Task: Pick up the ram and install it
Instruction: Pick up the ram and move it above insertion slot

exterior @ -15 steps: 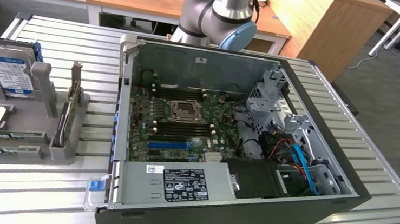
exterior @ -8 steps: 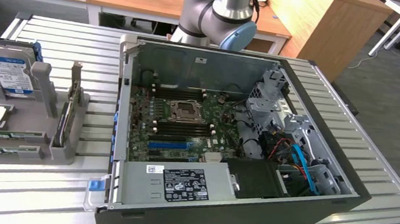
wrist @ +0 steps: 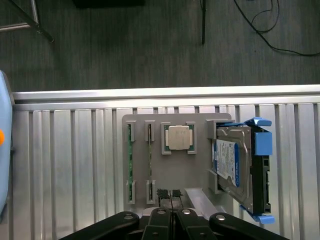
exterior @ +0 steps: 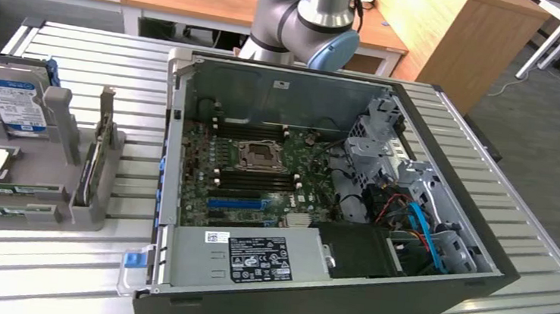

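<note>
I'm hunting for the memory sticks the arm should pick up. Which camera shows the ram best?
The wrist view: it looks straight down on two ram sticks standing on edge in the gray holder, each seen end to end. In the exterior view the ram sticks lie slanted at its left edge.

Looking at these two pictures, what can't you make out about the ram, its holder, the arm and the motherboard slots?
Ram sticks: the wrist view sees them edge-on in the gray holder, so chips and label are hidden.
Holder's near edge: wrist view, covered by the shut jaws.
Arm: exterior view, cut off by the top edge.
Motherboard slots: exterior view, latches too small to judge.
</note>
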Available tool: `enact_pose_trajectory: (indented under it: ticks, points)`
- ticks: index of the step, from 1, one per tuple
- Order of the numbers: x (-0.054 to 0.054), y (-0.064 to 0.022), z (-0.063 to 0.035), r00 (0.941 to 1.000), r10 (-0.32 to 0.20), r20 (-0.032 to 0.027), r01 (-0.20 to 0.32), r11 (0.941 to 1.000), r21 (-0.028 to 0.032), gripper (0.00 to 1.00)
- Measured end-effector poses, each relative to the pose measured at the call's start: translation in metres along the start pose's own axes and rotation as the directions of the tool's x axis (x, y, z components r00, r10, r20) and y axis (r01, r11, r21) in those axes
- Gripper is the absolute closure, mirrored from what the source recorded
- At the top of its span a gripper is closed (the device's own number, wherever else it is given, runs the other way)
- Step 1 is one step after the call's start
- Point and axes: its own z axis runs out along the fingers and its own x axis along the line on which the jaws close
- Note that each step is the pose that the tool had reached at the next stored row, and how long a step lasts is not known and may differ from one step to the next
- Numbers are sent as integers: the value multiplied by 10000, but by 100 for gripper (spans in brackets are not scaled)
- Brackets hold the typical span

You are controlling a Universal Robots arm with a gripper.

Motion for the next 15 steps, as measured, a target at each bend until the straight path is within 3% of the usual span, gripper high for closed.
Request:
enact_pose_trajectory:
  ticks: [2,3,6,15]
  points:
    - [0,0,0,10000,-1,0,1,10000,0,77]
    - [0,0,0,10000,-1,-1,1,10000,0,77]
    - [0,0,0,10000,0,-1,0,10000,0,64]
    - [1,-1,34,10000,0,0,0,10000,0,64]
